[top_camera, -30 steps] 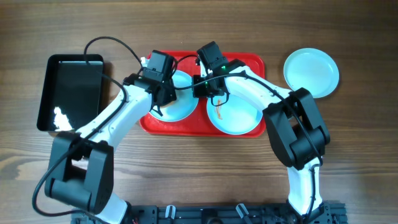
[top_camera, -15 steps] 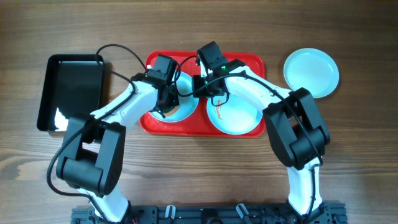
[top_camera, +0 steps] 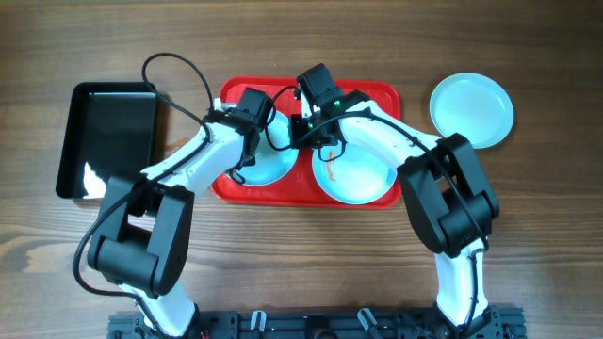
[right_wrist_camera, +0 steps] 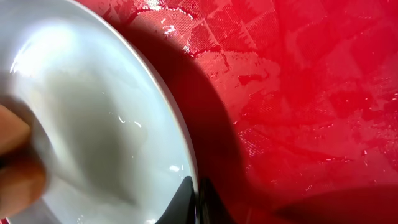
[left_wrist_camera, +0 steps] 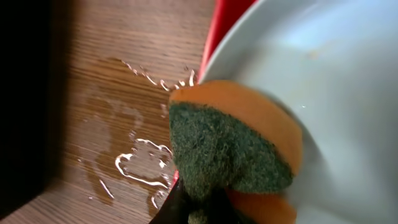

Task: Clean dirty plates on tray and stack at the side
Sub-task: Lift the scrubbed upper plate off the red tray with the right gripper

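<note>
Sponge [left_wrist_camera: 230, 149] fills the left wrist view, its dark green scouring face toward the camera and orange foam behind. Its lower end is pinched between the dark fingers of the left gripper [left_wrist_camera: 199, 210]. The sponge presses on the rim of the left plate [top_camera: 276, 162], at that plate's left edge, right beside the red rim of the tray [top_camera: 377, 94]. Just left of that rim, water [left_wrist_camera: 134, 163] lies in thin streaks on the table [top_camera: 528, 235].

The right gripper [right_wrist_camera: 194, 200] is closed on the same plate from its right side. Its two fingertips meet over the thin rim, one on the pale inside and one on the outside above the tray's floor. The floor there glistens wet. The sponge shows as an orange blur at the left edge of the right wrist view. Whether this plate lies flat or is tipped up off the tray, I cannot tell.

From overhead, the tray lies mid-table with two plates in it side by side. The left plate is largely hidden under both grippers. The right plate [top_camera: 360, 177] lies flat in the tray's right half, close to the near rim, with a small orange-brown smear [top_camera: 332, 169] on its left part. The third plate [top_camera: 472, 109] lies on the table right of the tray, apart from it, and looks clean. A black tray [top_camera: 108, 132] lies on the table well to the left.
</note>
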### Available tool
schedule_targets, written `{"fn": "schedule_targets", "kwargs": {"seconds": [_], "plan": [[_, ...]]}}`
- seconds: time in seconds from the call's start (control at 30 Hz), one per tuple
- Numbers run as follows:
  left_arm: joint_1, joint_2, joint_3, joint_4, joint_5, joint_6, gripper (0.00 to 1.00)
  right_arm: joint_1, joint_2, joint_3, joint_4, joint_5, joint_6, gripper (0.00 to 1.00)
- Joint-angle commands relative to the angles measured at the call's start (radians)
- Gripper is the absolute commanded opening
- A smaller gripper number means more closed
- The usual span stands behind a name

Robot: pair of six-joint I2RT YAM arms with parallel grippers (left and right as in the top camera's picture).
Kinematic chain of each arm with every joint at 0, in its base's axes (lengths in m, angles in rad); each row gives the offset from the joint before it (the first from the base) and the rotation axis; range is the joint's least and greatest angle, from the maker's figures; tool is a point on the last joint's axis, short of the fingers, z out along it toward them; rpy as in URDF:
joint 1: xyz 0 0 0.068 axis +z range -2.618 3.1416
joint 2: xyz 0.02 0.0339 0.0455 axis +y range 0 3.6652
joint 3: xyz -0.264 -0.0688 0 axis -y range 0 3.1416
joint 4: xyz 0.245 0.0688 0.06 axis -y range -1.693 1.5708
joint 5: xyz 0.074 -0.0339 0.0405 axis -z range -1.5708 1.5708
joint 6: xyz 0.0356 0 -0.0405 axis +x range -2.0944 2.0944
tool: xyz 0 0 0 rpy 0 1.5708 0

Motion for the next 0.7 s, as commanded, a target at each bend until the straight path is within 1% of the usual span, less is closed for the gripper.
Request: {"fn": "schedule_targets", "kwargs": {"seconds": [0.0,0.1,0.23,0.37,0.53,0.67], "plan": [[0.012,-0.005,0.042,-0.012,-0.086,0.011,0.04,-0.010,0.008,-0.002,0.011,0.025,-0.002,0.04],[0.012,-0.039,0.050,-0.011,-0.017,-0.011,0.04,-0.010,0.007,0.000,0.027,0.025,-0.003,0.04],[0.012,-0.102,0.050,-0.012,0.149,-0.026,0.04,-0.010,0.003,0.006,0.044,0.025,-0.003,0.04],[0.013,-0.164,0.050,-0.014,0.278,-0.040,0.04,-0.010,-0.010,0.006,0.052,0.026,-0.004,0.04],[0.013,-0.278,0.050,-0.023,0.346,-0.053,0.04,-0.010,-0.033,0.006,0.051,0.057,-0.002,0.04],[0.013,-0.376,0.049,-0.097,0.348,-0.067,0.04,-0.010,-0.056,0.006,0.050,0.061,0.000,0.04]]}}
